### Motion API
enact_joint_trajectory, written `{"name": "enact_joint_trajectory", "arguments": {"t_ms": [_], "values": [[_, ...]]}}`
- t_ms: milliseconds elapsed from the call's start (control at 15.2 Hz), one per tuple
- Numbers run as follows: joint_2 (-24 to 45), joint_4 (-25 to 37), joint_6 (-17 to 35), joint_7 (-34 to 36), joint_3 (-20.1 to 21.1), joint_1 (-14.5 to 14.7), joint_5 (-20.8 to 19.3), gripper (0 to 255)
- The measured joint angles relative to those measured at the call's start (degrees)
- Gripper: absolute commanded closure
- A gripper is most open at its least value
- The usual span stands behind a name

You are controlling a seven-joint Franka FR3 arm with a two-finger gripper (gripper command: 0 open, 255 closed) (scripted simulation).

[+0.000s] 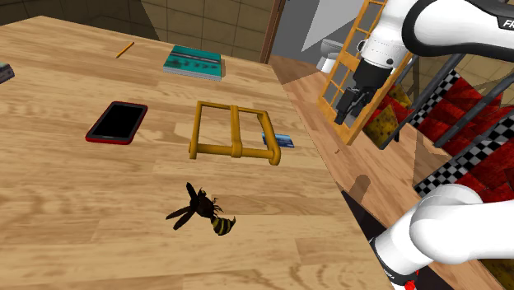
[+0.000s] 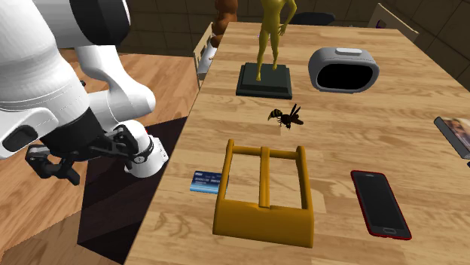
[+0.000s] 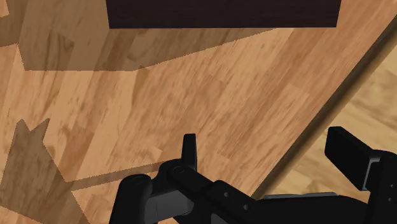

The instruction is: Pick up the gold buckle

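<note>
Gold buckle [image 1: 235,130] lies flat on the wooden table [image 1: 66,239], well apart from the gripper [image 1: 346,105], which hangs beyond the table's edge. A blue card [image 1: 280,140] sits at the buckle's gripper-side corner; a wasp [image 1: 202,210] and a red phone [image 1: 117,122] lie farther off. The arm reads "FR" (cut off). In the second exterior view a statuette [image 2: 263,75] and grey radio [image 2: 344,69] stand beyond the buckle; the card's print is unreadable. In the wrist view the fingers [image 3: 189,149] stand wide apart, holding nothing.

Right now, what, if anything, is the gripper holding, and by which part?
The black gripper holds nothing; its fingers stand apart, away from the gold rectangular buckle.
</note>
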Motion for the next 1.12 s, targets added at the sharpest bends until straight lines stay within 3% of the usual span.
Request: {"name": "enact_joint_trajectory", "arguments": {"t_ms": [198, 726, 1122], "values": [[0.6, 0.6, 0.1, 2.7, 1.7, 0.2, 1.1, 0], [6.7, 5.7, 1.4, 21.7, 12.9, 0.6, 7.5, 0], [16.4, 15.1, 2.5, 37.0, 21.5, -0.7, 9.0, 0]]}}
